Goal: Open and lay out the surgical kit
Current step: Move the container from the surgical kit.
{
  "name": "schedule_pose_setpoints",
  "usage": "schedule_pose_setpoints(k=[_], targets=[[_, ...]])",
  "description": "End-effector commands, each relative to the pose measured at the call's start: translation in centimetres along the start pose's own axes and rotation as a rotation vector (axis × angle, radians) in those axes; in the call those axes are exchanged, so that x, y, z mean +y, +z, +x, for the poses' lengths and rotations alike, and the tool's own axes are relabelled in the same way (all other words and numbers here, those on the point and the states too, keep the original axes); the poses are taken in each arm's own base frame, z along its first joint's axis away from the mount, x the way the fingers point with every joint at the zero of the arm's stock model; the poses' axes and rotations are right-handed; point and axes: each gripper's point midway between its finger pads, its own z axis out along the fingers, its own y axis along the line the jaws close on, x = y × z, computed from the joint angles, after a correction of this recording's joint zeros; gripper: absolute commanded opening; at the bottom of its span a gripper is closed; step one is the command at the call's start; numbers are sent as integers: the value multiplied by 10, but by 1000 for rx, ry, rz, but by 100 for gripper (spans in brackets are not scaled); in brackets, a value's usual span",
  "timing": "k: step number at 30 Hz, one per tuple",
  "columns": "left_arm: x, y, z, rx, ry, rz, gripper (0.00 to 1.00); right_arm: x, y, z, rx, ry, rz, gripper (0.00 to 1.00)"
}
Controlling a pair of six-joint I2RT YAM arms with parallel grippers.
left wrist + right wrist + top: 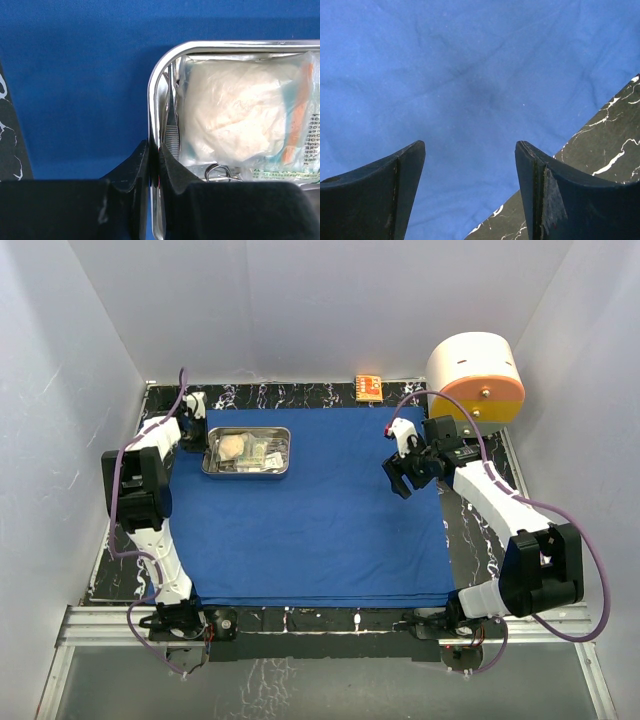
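Note:
The royal-blue cloth (310,520) lies spread flat over the table. The steel tray (283,470) stands on its far left part and holds a white gauze packet (232,446) and a printed packet (266,453). My left gripper (200,440) is shut on the tray's left rim. In the left wrist view the gripper (154,156) pinches the rim (153,100), with the gauze packet (230,115), tweezers (172,137) and a ring handle (217,172) inside the tray. My right gripper (405,478) is open and empty above the cloth's right part, shown in its wrist view (470,150) over the cloth (450,75).
A big cream-and-orange cylinder (475,375) stands at the back right corner. A small orange box (368,388) lies at the back edge. Black marble table (605,145) shows beyond the cloth's right edge. White walls enclose three sides.

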Motion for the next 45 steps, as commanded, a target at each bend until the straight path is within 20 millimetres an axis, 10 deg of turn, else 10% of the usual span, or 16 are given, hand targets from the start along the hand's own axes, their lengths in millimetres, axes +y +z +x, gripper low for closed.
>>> schedule_pose_setpoints(k=[1, 15, 29, 36, 45], targets=[[0, -14, 11, 26, 22, -1, 0, -16, -9, -9, -19, -15, 78, 73], [-3, -26, 25, 38, 59, 11, 0, -17, -7, -10, -28, 7, 88, 83], [-2, -62, -24, -96, 34, -37, 55, -16, -8, -26, -94, 34, 80, 84], [-36, -83, -44, -175, 104, 112, 65, -10, -3, -35, -89, 64, 20, 80], [-86, -56, -48, -130, 202, 190, 65, -4, 1, -35, -77, 79, -29, 76]])
